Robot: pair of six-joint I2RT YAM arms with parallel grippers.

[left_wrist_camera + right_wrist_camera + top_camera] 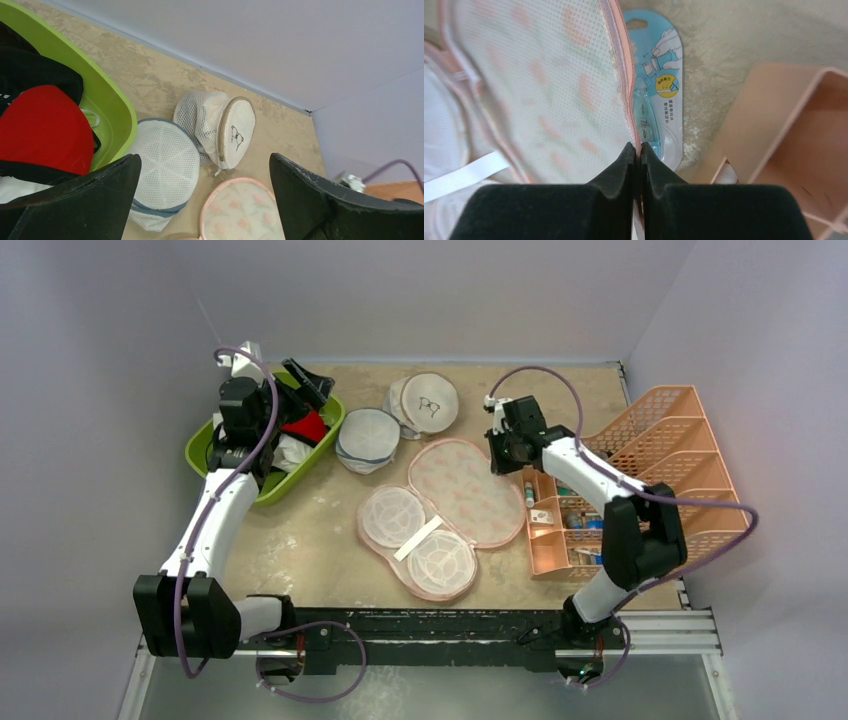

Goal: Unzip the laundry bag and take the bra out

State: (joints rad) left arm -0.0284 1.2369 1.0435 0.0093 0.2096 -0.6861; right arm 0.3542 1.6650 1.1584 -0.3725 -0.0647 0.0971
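**A:** Where's the laundry bag (470, 490)?

**B:** Unzipped and spread open in the middle of the surface (320, 540), its long axis running far-right to near-left. My right gripper (640, 150) is pinched shut on the far flap's edge, on the side toward the right edge.

**A:** And the bra (305, 427)?

**B:** In the green basket (107, 95) by the far-left corner, well apart from that arm. My left gripper (204, 162) hangs wide open just beside it, so the left arm is nearer.
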